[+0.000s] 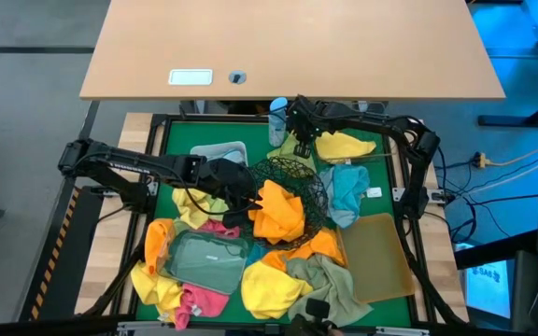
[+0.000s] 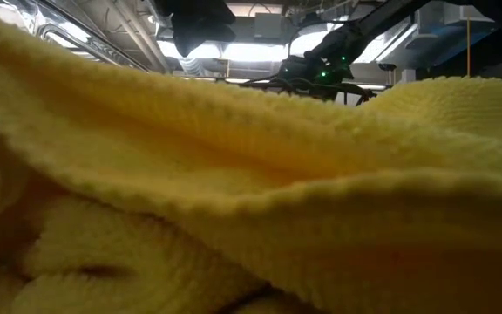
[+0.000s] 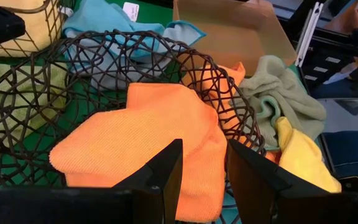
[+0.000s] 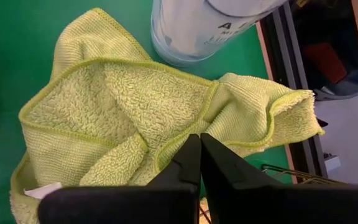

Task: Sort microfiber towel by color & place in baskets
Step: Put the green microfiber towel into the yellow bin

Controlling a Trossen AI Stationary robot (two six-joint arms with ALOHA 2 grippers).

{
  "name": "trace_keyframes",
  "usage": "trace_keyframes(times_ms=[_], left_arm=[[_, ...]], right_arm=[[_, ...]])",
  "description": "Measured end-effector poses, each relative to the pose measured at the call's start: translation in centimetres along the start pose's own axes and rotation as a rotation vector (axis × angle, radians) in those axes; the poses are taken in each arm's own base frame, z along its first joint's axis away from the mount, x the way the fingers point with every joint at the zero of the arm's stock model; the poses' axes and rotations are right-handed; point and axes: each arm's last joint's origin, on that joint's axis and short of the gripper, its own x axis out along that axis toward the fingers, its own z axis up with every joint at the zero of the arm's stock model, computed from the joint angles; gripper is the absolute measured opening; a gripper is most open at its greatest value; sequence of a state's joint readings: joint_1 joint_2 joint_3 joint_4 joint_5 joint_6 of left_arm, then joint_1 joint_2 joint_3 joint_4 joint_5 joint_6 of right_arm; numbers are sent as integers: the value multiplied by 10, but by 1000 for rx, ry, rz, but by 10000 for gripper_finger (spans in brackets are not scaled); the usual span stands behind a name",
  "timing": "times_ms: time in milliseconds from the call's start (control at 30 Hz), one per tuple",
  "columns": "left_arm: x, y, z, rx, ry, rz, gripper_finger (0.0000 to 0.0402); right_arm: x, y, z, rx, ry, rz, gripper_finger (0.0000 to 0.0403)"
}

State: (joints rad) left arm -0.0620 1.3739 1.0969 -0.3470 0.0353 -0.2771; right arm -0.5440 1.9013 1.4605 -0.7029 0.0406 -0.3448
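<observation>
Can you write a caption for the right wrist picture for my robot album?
Right gripper shut above the light green towel lying on the green mat beside a bottle.

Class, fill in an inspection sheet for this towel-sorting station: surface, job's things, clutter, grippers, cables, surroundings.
Surface: green mat, mostly covered.
Job's things: orange towel in the black mesh bowl; yellow towel in the wire basket; tan bin without towels; lime towel on the mat.
Clutter: bottle beside the lime towel.
Grippers: left gripper open over the orange towel; right gripper shut above the lime towel.
Cables: bundle right of the frame.
Surroundings: wooden desk behind.
</observation>
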Motion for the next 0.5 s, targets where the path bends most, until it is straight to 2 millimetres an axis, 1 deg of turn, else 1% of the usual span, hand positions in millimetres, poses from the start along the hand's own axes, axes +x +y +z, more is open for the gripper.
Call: trace_keyframes(times_ms=[200,367,500], left_arm=[[0,0,0,0,-1,1,118],[0,0,0,0,-1,1,118],[0,0,0,0,-1,1,118]], right_arm=[[0,1,1,-13,-19,25,9],[0,1,4,-100,-63,68,10],[0,1,5,-159,-80,71,10]])
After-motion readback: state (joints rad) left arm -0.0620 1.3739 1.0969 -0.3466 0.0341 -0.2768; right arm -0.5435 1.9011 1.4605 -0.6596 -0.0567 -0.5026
